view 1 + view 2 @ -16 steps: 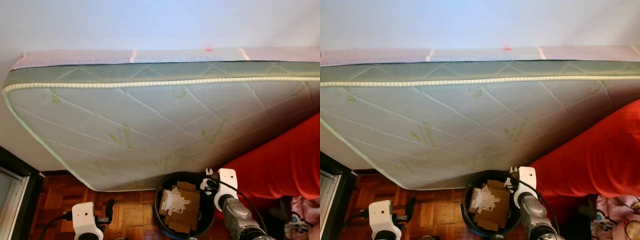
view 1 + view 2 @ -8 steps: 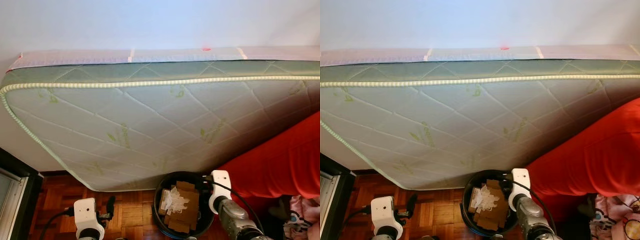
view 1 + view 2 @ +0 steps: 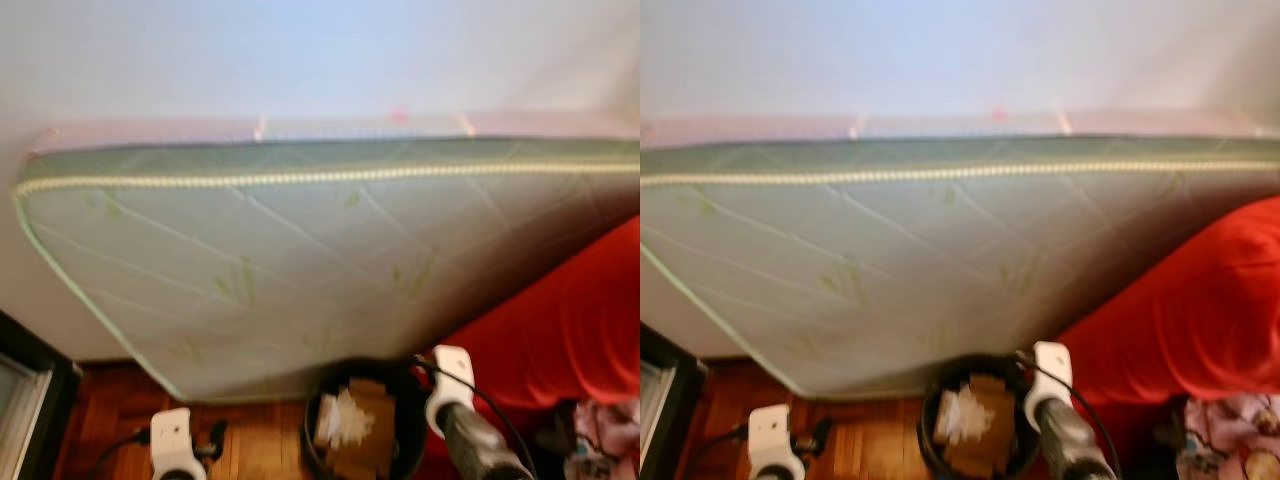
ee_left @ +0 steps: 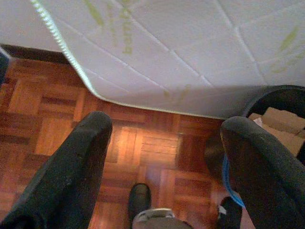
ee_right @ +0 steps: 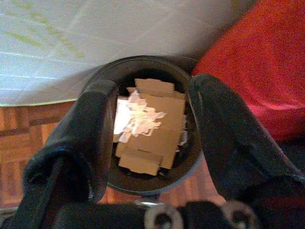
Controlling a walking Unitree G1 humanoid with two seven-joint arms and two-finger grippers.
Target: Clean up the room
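A black bin [image 3: 318, 440] stands on the parquet at the foot of the leaning mattress, holding flattened cardboard [image 5: 152, 138] and crumpled white paper [image 5: 138, 114]. My right gripper [image 5: 152, 88] hovers above the bin, open, with nothing between its fingers; the right arm [image 3: 470, 440] comes up along the bin's right side. My left gripper [image 4: 167, 126] is open over bare parquet, left of the bin [image 4: 281, 102], its wrist [image 3: 172, 440] low at the left.
A quilted green-white mattress [image 3: 300, 260] leans on the wall behind the bin. Red fabric [image 3: 560, 320] bulges at the right, with a pink patterned cloth [image 3: 600, 440] below it. A dark frame [image 3: 30, 390] edges the left. Parquet floor [image 4: 57, 105] lies open at the left.
The whole picture has slid down a little and gone blurred, so the camera moved. Both arms keep about the same places beside the bin.
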